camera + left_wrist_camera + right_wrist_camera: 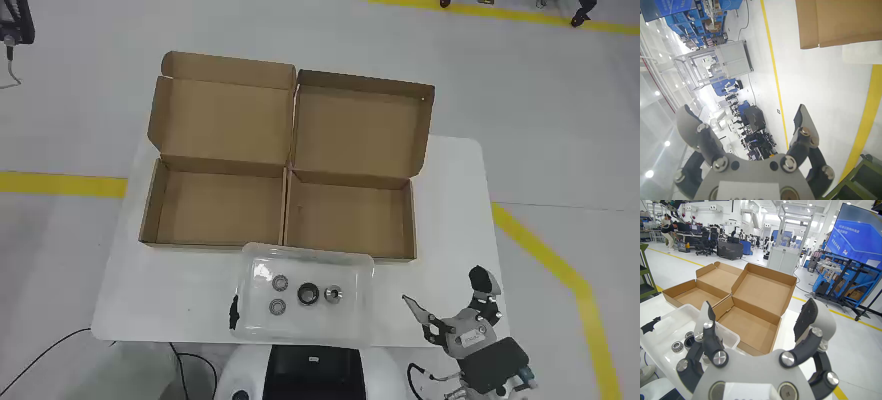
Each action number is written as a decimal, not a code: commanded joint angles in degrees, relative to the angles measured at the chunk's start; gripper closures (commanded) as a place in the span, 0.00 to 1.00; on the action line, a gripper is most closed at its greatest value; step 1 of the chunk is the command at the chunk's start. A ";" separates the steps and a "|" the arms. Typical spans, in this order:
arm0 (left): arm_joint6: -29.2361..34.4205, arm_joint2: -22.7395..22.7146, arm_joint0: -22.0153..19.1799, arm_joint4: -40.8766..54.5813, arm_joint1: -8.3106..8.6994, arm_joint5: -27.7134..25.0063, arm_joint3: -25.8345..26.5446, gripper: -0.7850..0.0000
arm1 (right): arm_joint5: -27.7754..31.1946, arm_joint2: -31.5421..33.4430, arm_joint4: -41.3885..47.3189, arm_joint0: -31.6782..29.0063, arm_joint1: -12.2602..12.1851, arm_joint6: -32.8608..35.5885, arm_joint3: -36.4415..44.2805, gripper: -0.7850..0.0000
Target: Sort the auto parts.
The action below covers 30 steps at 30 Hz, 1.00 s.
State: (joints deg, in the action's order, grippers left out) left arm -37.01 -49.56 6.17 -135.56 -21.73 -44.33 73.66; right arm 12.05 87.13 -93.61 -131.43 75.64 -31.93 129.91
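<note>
Clear plastic tray holds four auto parts at near edge of table.
Right gripper by near right corner, spread wide, nothing held; left gripper wide too, over floor. Two open cardboard boxes side by side just behind tray.

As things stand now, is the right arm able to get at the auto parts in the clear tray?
Probably yes. The right gripper is open, to the side of the clear tray; the tray has no lid, the auto parts lie uncovered, and nothing stands between them.
</note>
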 commanded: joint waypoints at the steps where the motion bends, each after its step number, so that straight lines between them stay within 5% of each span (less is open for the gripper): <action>1: 0.00 0.00 0.00 0.00 0.00 0.00 0.00 0.00 | 0.00 0.00 0.00 0.00 0.00 0.00 0.00 0.00; 22: 0.00 0.00 0.00 0.00 0.00 0.00 0.00 0.00 | 0.00 -0.05 0.01 0.15 0.00 0.37 -0.21 0.00; 30: 0.00 0.00 0.00 0.00 0.00 0.00 0.00 0.00 | 8.40 -2.51 2.51 7.57 -0.56 5.73 -5.06 0.00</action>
State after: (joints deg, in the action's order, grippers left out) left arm -37.01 -49.56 6.17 -135.56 -21.73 -44.33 73.66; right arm 19.38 84.75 -90.91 -124.71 75.19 -26.97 125.24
